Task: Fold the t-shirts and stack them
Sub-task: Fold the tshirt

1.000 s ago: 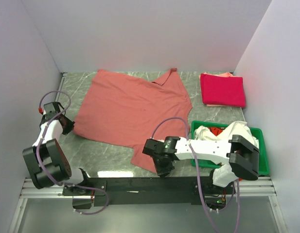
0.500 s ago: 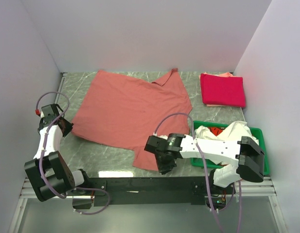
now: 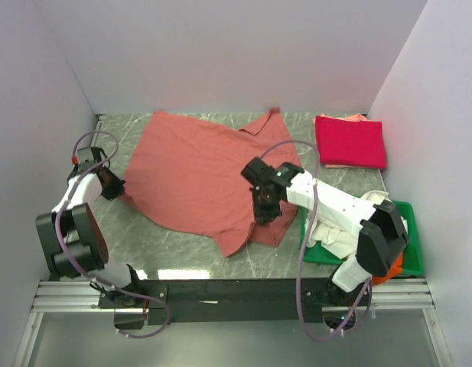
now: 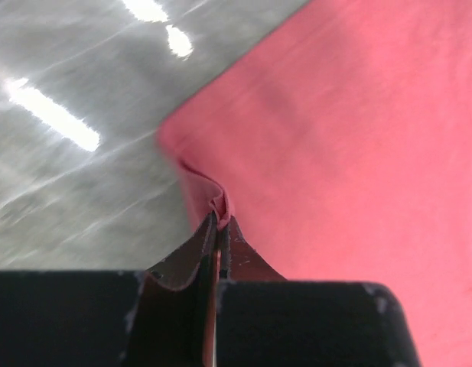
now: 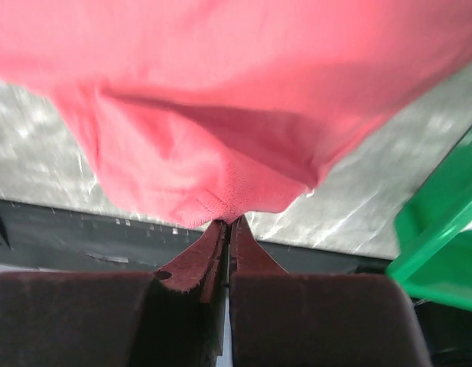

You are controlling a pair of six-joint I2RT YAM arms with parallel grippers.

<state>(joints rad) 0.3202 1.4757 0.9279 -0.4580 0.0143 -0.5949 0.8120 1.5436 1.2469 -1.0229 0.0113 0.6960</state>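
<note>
The large salmon-red t-shirt (image 3: pixel 197 168) lies spread on the grey table, its near edge folding over. My left gripper (image 3: pixel 118 189) is shut on the shirt's left corner (image 4: pixel 220 200) low at the table. My right gripper (image 3: pixel 264 208) is shut on the shirt's near hem (image 5: pixel 228 208) and holds it lifted above the cloth. A folded crimson-pink t-shirt (image 3: pixel 350 141) lies on a pale orange one at the back right. A white t-shirt (image 3: pixel 333 233) spills from the green tray.
The green plastic tray (image 3: pixel 412 245) stands at the front right, partly under the right arm, and its corner shows in the right wrist view (image 5: pixel 442 237). White walls enclose the table on three sides. The black rail runs along the near edge.
My right gripper has carried the near hem up and away from the front edge, over the shirt. My left gripper has moved farther back and right with its corner.
</note>
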